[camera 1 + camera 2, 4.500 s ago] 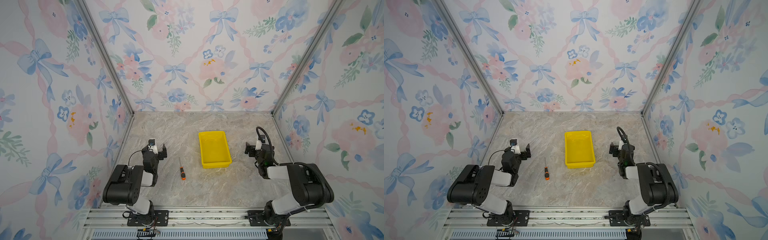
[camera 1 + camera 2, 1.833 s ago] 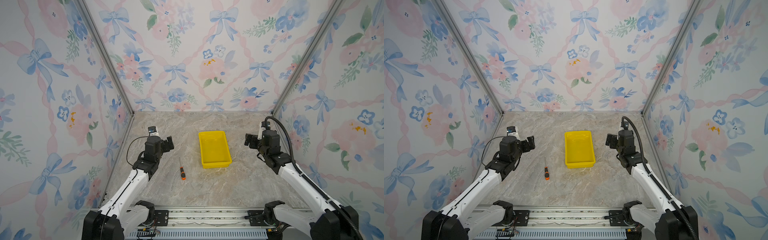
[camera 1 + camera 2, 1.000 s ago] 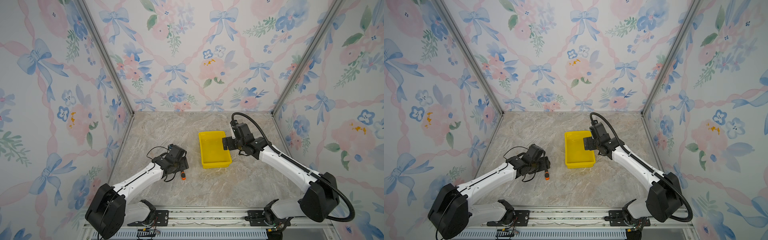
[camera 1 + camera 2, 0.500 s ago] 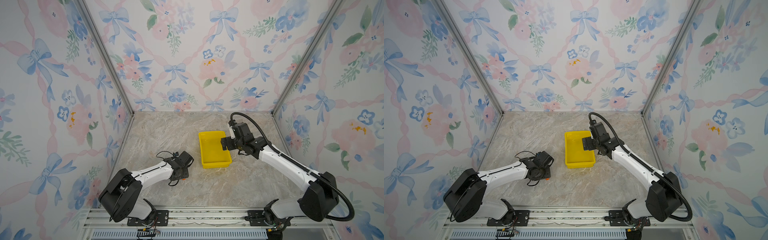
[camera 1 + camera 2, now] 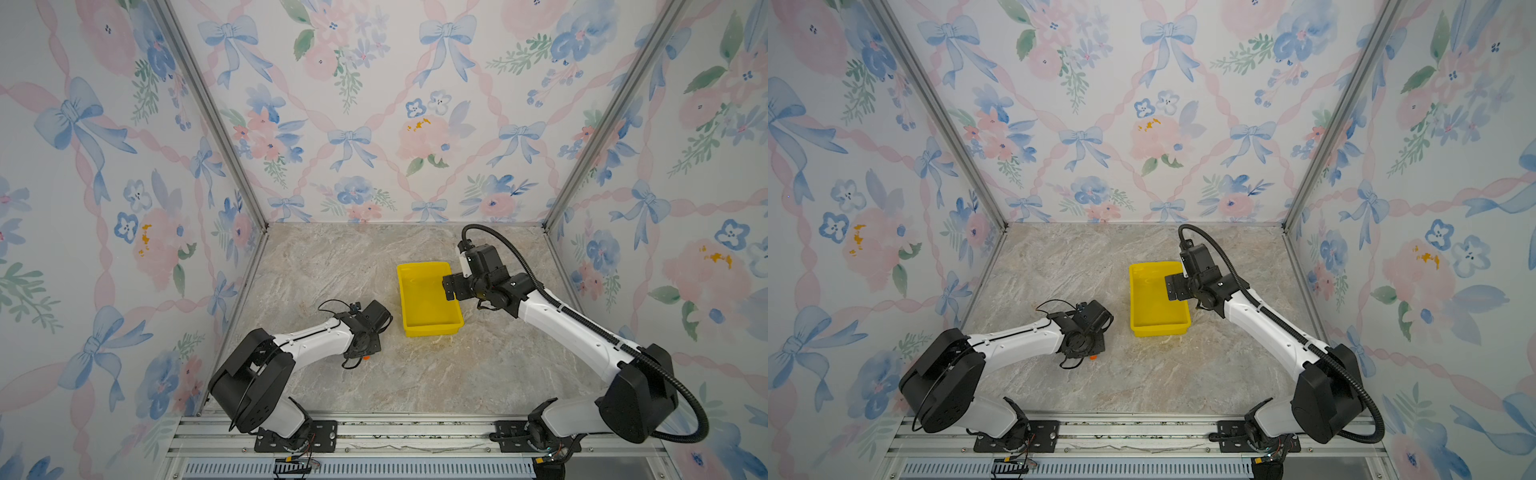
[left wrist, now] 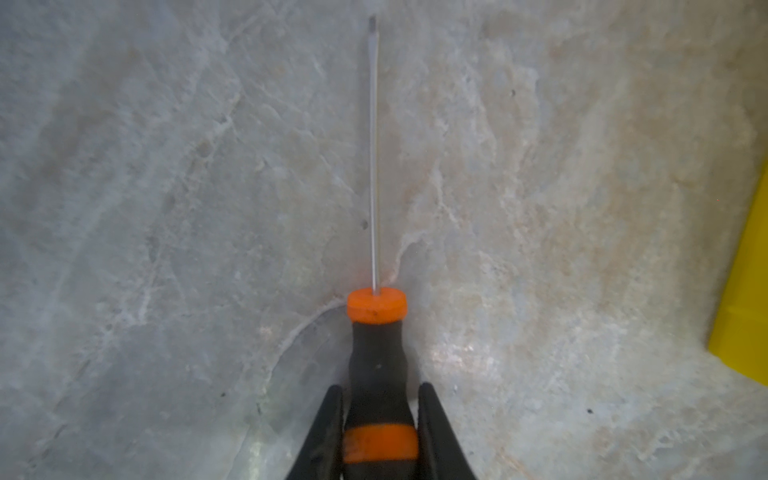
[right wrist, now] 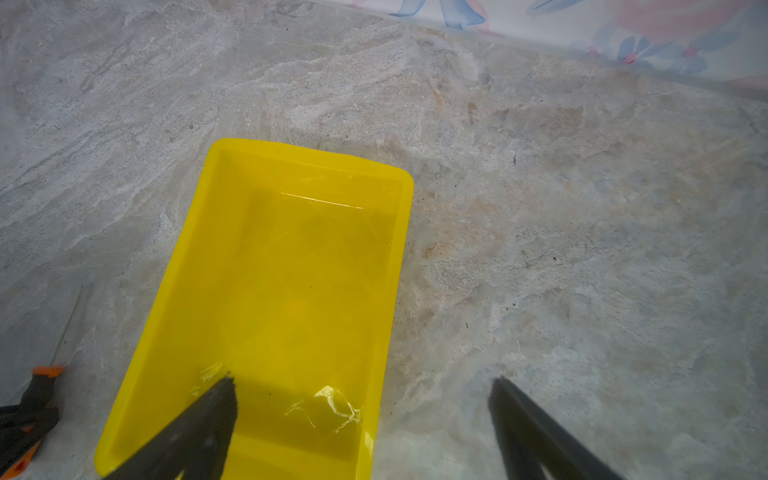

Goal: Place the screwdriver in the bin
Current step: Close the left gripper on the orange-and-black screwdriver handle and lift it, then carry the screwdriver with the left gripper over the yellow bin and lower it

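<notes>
While the left hand (image 6: 380, 387) is pinched tight on the black-and-orange handle of the screwdriver (image 6: 376, 353), the tool's lying on the marble surface (image 6: 166, 208) near the yellow bin (image 7: 316, 160), not in it. Meanwhile the right hand (image 7: 363, 380) is spread wide, one finger over the bin's inside, the other past its long wall over the surface.
</notes>
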Controlling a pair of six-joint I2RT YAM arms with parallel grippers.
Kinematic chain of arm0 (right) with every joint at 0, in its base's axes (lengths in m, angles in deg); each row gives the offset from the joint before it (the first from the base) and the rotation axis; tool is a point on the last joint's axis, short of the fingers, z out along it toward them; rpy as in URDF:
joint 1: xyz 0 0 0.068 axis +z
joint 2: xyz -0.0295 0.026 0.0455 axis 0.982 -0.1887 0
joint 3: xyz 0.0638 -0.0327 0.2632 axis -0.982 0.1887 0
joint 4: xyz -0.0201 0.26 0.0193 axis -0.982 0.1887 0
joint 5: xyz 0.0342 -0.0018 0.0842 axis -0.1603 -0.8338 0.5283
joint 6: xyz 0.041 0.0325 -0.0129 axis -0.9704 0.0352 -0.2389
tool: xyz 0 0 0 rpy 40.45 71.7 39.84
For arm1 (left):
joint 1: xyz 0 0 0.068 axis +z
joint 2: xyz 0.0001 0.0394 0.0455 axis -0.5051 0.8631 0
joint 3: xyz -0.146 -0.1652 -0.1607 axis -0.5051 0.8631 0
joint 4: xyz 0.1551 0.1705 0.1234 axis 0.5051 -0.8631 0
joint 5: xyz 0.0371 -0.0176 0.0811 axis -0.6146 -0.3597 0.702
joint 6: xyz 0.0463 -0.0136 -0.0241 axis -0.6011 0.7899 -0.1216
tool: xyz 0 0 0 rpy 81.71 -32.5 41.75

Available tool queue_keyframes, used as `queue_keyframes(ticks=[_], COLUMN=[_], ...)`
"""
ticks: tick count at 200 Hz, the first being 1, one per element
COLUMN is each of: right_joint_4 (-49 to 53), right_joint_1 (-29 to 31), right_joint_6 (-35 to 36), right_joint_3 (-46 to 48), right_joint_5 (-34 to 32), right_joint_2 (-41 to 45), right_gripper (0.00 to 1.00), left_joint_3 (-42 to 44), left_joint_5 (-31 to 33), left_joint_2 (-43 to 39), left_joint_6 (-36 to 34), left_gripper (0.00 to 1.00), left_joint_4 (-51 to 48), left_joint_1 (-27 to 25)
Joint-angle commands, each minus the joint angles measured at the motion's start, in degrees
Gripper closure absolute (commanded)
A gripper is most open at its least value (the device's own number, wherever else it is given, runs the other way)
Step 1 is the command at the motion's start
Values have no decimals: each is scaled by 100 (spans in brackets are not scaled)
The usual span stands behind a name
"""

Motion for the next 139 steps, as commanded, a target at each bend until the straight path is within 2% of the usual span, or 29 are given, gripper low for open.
queue_keyframes(ticks=[1,49,96,139], right_joint_4=[-43,-57,-52,-33], right_joint_1=[-84,-187,-329,-529], right_joint_6=[56,-6,-166,-377], right_joint_3=[3,-58,-172,-208], right_joint_5=[62,109,224,330], right_joint_2=[157,192,231,302], right_gripper=[3,3,3,3], left_joint_3=[-164,-511,-1310,-2414], left_joint_5=[-1,-93,-218,-364], left_joint_2=[44,-134,-367,-52], left_joint_6=[-106,-279,-448,-607], left_gripper=[86,99,100,100], left_joint_4=[-97,-138,-203,-212], left_joint_1=[-25,44,286,285])
